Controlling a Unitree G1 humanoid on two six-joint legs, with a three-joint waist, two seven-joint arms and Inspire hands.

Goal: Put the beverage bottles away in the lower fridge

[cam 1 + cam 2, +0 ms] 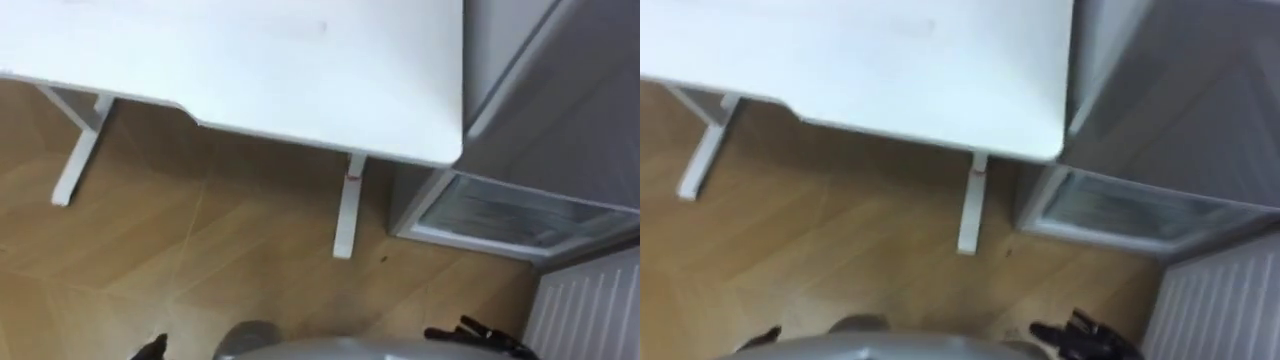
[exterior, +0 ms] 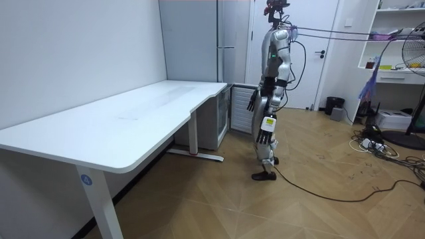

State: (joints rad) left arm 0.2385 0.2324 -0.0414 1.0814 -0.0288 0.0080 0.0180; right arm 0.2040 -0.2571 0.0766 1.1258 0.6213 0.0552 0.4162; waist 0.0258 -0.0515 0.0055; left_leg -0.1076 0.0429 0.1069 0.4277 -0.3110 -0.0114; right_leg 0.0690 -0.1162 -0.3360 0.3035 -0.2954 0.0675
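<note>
Whereabouts of the drinks cannot be told. The lower fridge compartment (image 1: 520, 215) is seen open, just right of the tabletop (image 1: 300, 70). The right hand (image 1: 478, 334) is held before the fridge, fingers spread, empty. The state of the left hand (image 1: 152, 348) cannot be told.

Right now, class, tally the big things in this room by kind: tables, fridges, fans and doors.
Table: 1
Fridge: 1
Fan: 1
Door: 1
Total: 4
</note>
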